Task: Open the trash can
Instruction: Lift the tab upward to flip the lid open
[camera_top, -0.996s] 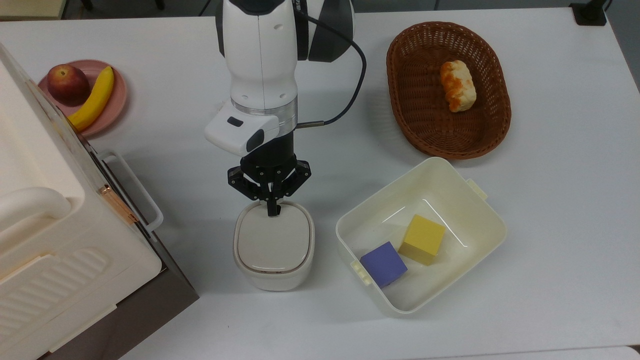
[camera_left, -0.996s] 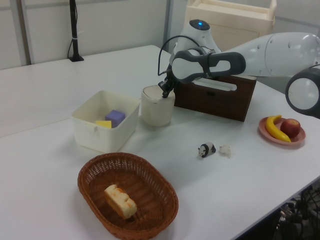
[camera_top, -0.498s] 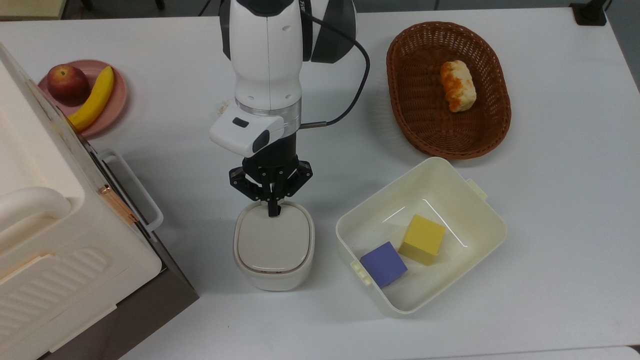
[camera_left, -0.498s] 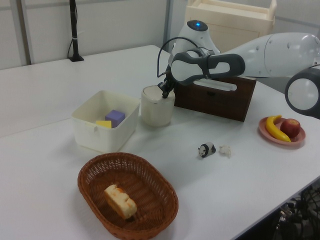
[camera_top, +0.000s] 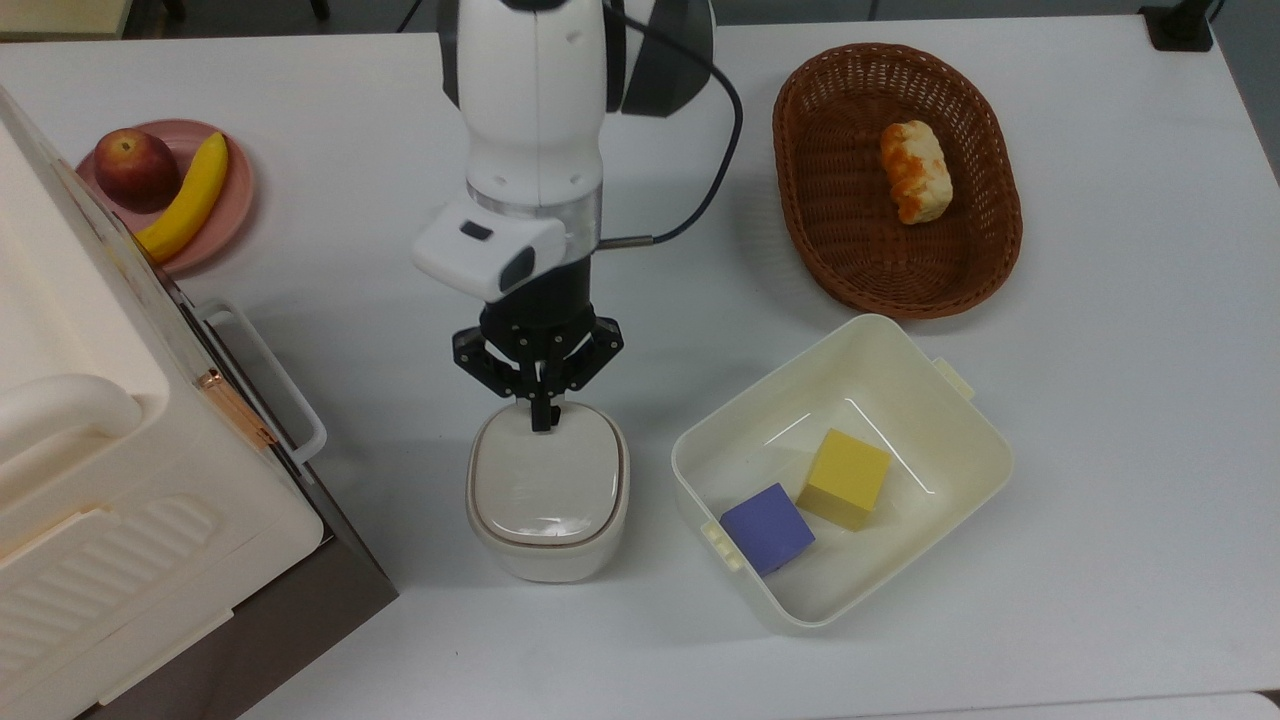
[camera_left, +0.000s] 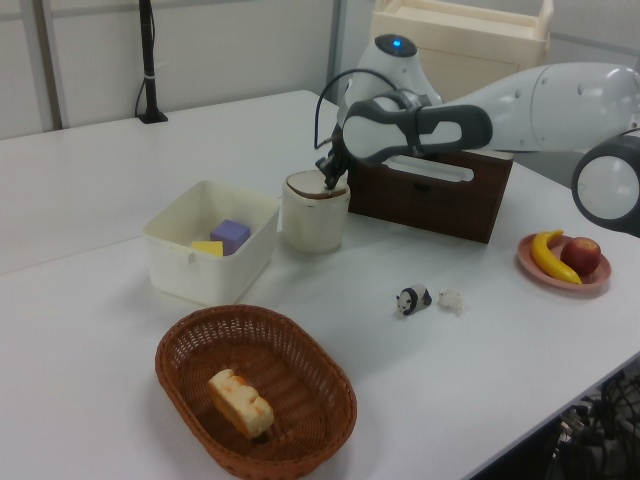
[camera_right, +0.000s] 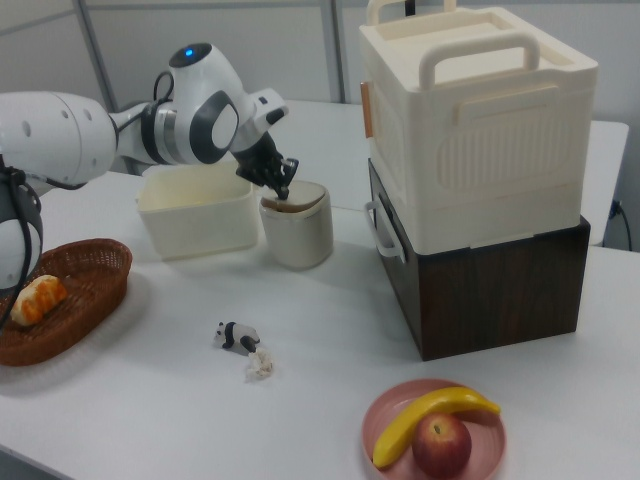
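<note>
The trash can is a small cream-white rounded bin near the table's front in the top view. Its lid stands slightly ajar, with a thin brown rim line showing around it. In the right view the lid tilts up on the gripper's side over a dark gap. My gripper points down at the lid's edge nearest the arm, its fingers pressed together with nothing held. The left view has the gripper just above the can, and the right view has the gripper at the can's top.
A lidless cream tub holding a yellow cube and a purple cube sits close on the top view's right of the can. A wicker basket holds bread. A big cream appliance and a fruit plate stand on the top view's left. A panda toy lies on the table.
The lid has popped up from flat to slightly ajar. The gripper has stayed in about the same place at the arm's side of the can.
</note>
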